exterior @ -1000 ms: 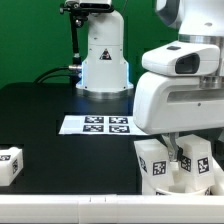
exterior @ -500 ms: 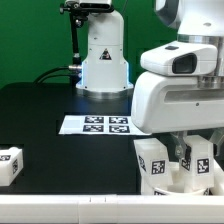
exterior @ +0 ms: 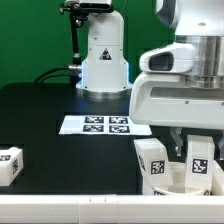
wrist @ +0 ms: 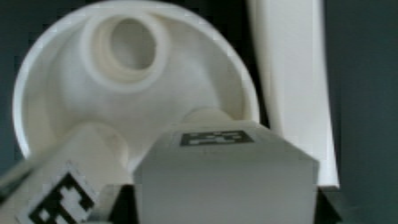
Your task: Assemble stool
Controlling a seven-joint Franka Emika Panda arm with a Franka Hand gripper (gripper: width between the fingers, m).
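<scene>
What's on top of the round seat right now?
Two upright tagged legs, one beside the other. The arm hangs over their tops.

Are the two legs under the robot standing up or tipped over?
Standing up: both legs rise straight from the seat.

Exterior camera sits low at the table [exterior: 60, 100] edge, facing across to the arm's base [exterior: 105, 60] and green backdrop [exterior: 30, 40], the arm's wrist [exterior: 180, 95] looming close on the exterior view's right. Wrist camera looks down, very near, onto the round seat [wrist: 80, 110]. Both catch the tagged legs [exterior: 152, 165] [wrist: 222, 170].
</scene>
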